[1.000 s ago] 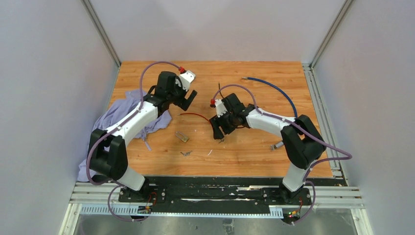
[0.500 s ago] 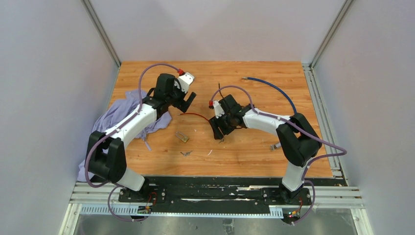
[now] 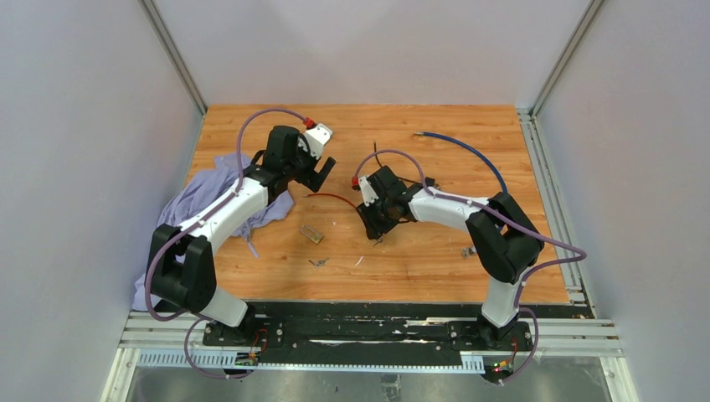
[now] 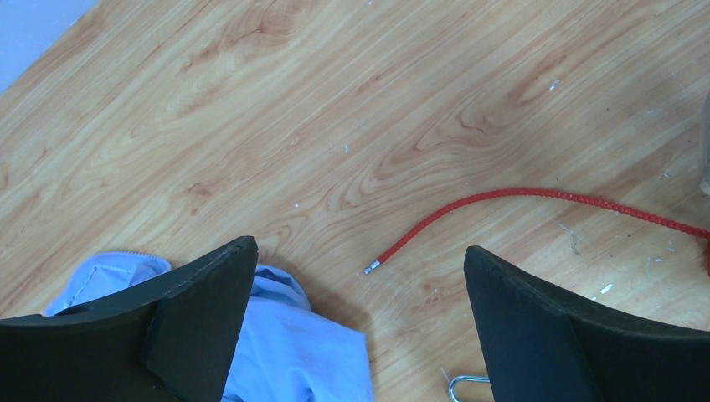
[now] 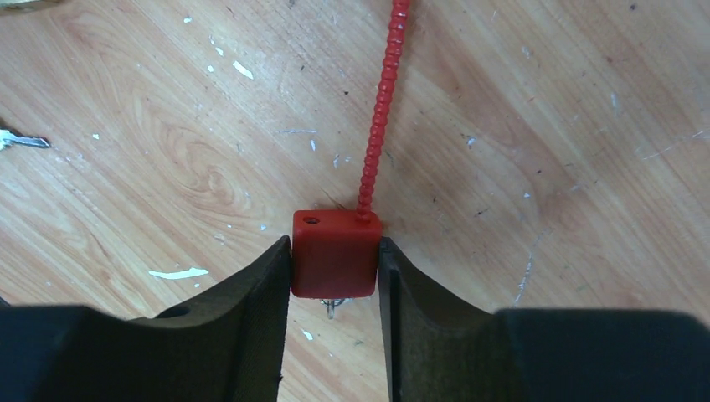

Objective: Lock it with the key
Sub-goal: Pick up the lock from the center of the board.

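Your right gripper (image 5: 335, 280) has just closed in and now pinches the red lock (image 5: 333, 249) by its sides, its cable (image 5: 382, 109) running off at 12 o'clock. From above, the key (image 3: 318, 262) lies loose at 8 o'clock from it; your left gripper (image 4: 360, 280), spread wide, looks free to fetch it

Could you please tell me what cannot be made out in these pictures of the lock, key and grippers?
- Red lock body: no keyhole can be seen. In the right wrist view its sides are hidden by the right gripper; in the top view that gripper covers it.
- Key: cut off by the left edge in the right wrist view; too small in the top view.
- Metal loop: cut off by the bottom edge in the left wrist view.
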Robot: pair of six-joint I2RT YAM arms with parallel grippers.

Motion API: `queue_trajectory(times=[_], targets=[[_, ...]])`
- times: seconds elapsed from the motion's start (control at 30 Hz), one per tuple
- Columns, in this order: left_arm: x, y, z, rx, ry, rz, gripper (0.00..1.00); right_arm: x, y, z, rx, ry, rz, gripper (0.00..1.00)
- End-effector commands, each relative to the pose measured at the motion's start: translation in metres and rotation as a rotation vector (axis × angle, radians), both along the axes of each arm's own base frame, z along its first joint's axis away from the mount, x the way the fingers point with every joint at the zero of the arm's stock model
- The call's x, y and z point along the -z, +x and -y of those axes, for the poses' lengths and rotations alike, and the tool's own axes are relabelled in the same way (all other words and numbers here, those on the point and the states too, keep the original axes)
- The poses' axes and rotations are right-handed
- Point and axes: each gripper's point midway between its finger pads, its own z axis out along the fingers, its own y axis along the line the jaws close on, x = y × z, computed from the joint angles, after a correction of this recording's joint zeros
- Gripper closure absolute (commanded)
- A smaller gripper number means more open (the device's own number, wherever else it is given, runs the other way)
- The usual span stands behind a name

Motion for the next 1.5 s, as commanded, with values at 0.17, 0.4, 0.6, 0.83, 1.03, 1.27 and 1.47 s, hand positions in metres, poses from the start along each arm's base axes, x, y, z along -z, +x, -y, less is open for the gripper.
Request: queue_trajectory(times=[0.17,0.4,0.6,0.83,1.03,1.27,1.47], targets=[[-0.015,0.004,-0.004,-0.015,-0.01,0.057,0.02,-0.013,0.028,0.027,-0.001,-0.159,0.189,0.73],[-0.019,0.003,-0.001,-0.003,-0.03,0.062,0.02,-0.042,0.047,0.057,0.017,-0.209,0.322,0.85],[-0.019,0.003,0.001,-0.002,-0.036,0.048,0.02,-0.032,0.042,0.072,-0.047,-0.247,0.297,0.93],[-0.022,0.003,0.0,-0.008,-0.041,0.057,0.02,-0.016,0.037,0.084,-0.092,-0.32,0.265,0.94],[-0.018,0.001,0.0,-0.005,-0.039,0.041,0.02,-0.005,0.028,0.078,-0.085,-0.294,0.188,0.85],[-0.018,0.0,0.001,-0.001,-0.043,0.036,0.02,0.007,0.024,0.072,-0.057,-0.272,0.105,0.81],[-0.017,-0.002,0.0,0.0,-0.041,0.038,0.02,0.009,0.023,0.075,-0.027,-0.264,0.077,0.69]])
